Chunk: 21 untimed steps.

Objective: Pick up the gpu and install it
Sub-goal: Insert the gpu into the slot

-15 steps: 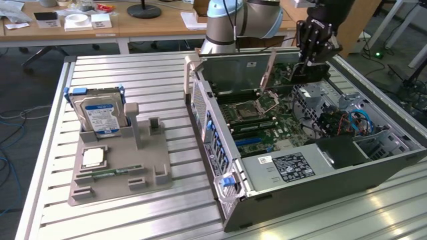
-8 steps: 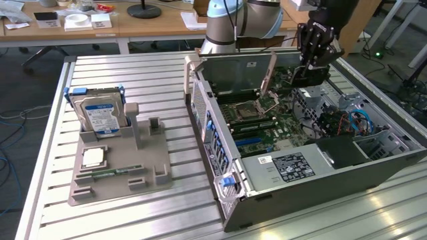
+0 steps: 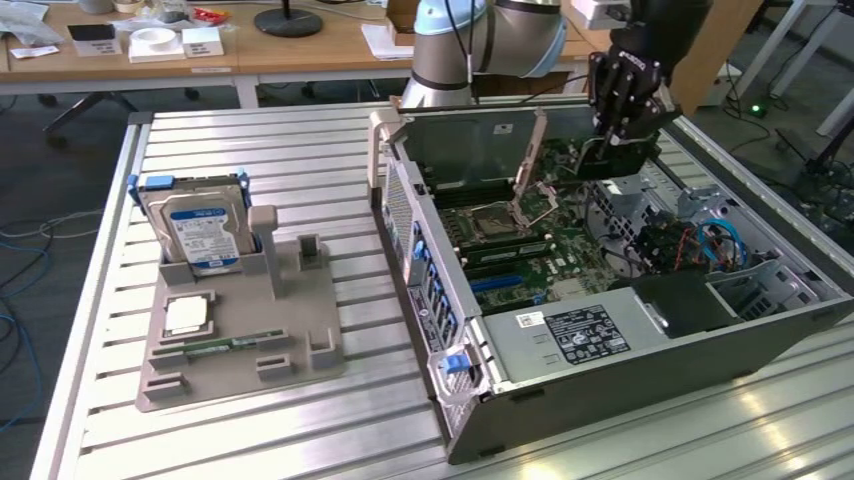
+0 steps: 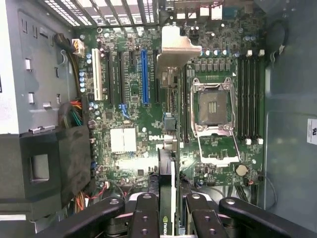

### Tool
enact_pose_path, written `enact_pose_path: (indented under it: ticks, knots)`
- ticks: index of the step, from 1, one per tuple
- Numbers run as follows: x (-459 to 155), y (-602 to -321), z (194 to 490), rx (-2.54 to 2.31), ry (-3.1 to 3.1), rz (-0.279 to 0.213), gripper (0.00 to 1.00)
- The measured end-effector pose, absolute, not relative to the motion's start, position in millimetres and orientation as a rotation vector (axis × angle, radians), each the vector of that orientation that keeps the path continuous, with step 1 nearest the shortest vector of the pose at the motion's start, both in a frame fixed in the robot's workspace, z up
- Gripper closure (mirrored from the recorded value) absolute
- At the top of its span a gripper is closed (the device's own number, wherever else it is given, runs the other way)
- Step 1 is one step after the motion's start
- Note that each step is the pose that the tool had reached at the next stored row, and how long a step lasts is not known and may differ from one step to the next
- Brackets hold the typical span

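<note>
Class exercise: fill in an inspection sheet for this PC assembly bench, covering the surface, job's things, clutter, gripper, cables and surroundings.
Surface: slatted aluminium table.
Job's things: gpu held edge-on over the motherboard inside the open computer case.
Clutter: grey holder carrying an upright hard drive, a processor chip and a memory stick.
Gripper: gripper shut on the gpu.
Cables: blue cables inside the case; floor cables at the exterior view's left.
Surroundings: wooden desks behind, with small boxes.

You see the thin flat gpu card (image 4: 168, 183) black with a silver bracket, the wide motherboard (image 4: 148, 121) green with one long blue slot (image 4: 144, 77), and the boxy metal hard drive (image 3: 200, 235) silver, blue-white labelled.
</note>
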<state>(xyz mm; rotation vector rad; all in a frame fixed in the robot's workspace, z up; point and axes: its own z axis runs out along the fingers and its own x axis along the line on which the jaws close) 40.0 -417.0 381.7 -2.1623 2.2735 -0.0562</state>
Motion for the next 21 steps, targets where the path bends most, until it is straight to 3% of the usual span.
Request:
enact_pose_path:
  ticks: [21]
  knots:
    - [10.9,-428.3,378.3,-2.144,2.255,-0.016,0.74]
